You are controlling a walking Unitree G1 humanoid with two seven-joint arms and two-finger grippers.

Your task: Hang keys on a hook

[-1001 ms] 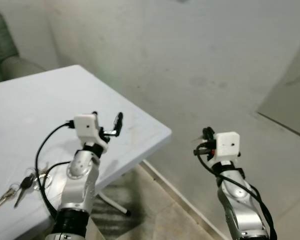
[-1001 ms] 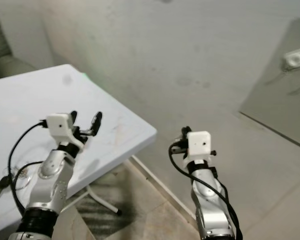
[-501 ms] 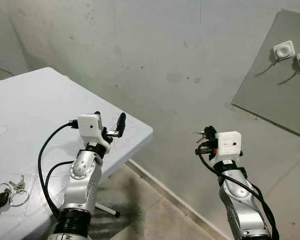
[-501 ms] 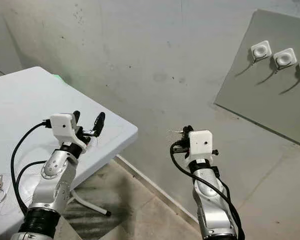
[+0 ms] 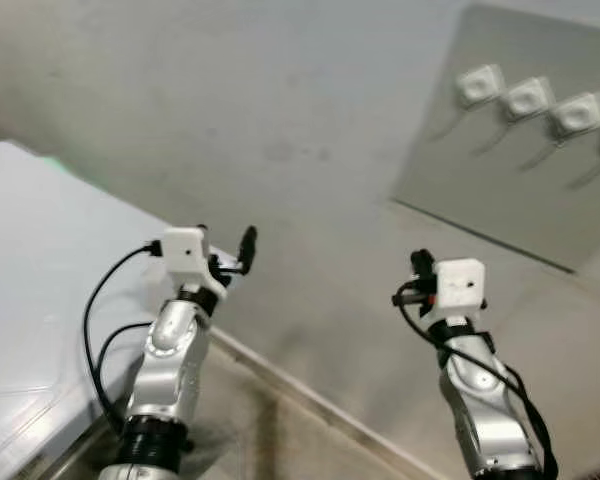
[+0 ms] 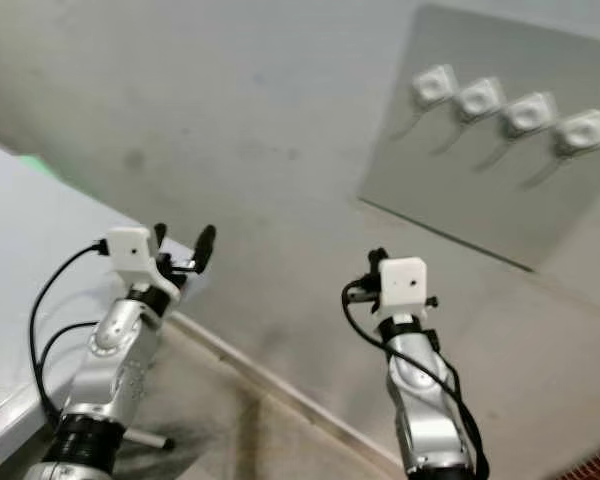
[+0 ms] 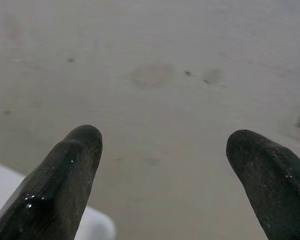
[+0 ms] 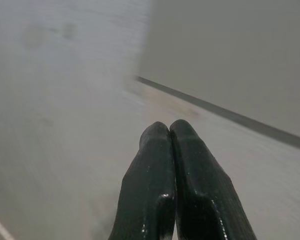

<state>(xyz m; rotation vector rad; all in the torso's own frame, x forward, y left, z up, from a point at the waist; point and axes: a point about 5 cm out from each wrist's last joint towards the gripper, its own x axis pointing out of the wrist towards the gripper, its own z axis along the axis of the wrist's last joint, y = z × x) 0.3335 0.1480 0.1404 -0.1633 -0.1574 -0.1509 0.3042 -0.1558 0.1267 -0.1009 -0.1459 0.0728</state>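
A grey board leans on the wall at the upper right and carries a row of several white hooks. My left gripper is raised over the corner of the white table, open, with nothing between its fingers. My right gripper is held up in front of the wall below the board, well short of the hooks. Its fingertips are pressed shut, and I see nothing between them.
A bare grey wall runs behind both arms and meets the floor along a pale skirting line. The table edge lies at my left, with a table leg below it.
The camera has swung right and upward: the table slid off to the left, the keys on it left the picture, and the hook board moved toward the centre. Both arms keep their pose.
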